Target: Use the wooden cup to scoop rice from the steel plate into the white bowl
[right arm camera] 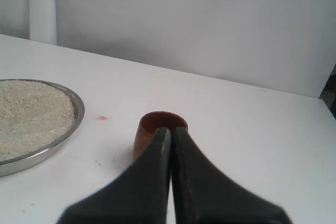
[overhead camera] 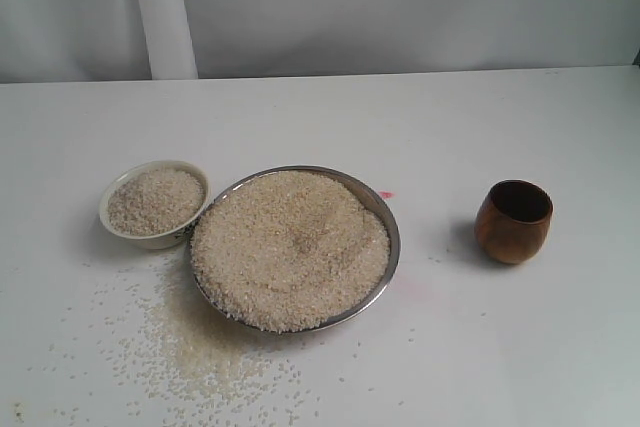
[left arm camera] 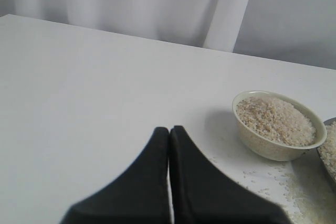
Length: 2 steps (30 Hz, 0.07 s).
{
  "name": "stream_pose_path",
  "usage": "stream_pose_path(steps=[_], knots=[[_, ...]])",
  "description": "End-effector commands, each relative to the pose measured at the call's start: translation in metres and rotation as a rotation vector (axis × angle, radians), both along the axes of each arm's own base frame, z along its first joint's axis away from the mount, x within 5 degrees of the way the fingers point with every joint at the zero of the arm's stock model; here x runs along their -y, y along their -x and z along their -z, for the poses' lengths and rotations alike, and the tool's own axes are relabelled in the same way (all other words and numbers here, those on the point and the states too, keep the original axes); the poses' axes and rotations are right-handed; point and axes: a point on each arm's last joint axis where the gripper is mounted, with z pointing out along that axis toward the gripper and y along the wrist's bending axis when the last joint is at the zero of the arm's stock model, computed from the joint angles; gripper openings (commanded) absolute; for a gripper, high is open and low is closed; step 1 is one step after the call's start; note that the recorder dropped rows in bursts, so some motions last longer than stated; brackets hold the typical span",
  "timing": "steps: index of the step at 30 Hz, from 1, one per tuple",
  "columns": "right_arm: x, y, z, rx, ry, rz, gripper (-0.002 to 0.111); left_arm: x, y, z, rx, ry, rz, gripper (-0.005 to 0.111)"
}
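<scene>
I am viewing the right gripper (right arm camera: 170,129) with its two dark fingers pressing flat against each other, clenched on nothing. The wooden cup (right arm camera: 148,128) is standing on the white table (overhead camera: 450,127) just beyond the fingertips, dead ahead, its near wall partly hiding behind them; I am seeing no contact between cup and fingers. The steel plate (right arm camera: 79,109) is lying well off to the side of this gripper that faces the other arm, heaped with rice (overhead camera: 290,247). The left gripper (left arm camera: 169,128) is likewise showing its fingers pressed together and empty, with the white bowl (left arm camera: 262,148) sitting ahead and off toward the plate side, apart from the tips. The exterior view is showing neither gripper, but it alone is giving the whole layout: the bowl, filled with grains, touching or almost touching the plate's rim, spilled grains (overhead camera: 190,347) scattering on the table in front of both, and the cup standing well apart on the far side of the plate. The cup is standing upright, its axis vertical and its dark mouth pointing straight up.
</scene>
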Motion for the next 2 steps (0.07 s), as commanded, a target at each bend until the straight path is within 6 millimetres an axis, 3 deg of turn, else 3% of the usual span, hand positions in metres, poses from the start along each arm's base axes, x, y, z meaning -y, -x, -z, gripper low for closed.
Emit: stream_pose_path(steps=[1, 2], knots=[[0.0001, 0.0003, 0.0012, -0.007, -0.006, 0.002, 0.000, 0.0002, -0.0004, -0.0002, 0.002, -0.001, 0.005, 0.000], [0.0001, 0.0003, 0.0012, -0.007, -0.006, 0.002, 0.000, 0.0002, -0.0004, -0.0002, 0.002, -0.001, 0.005, 0.000]])
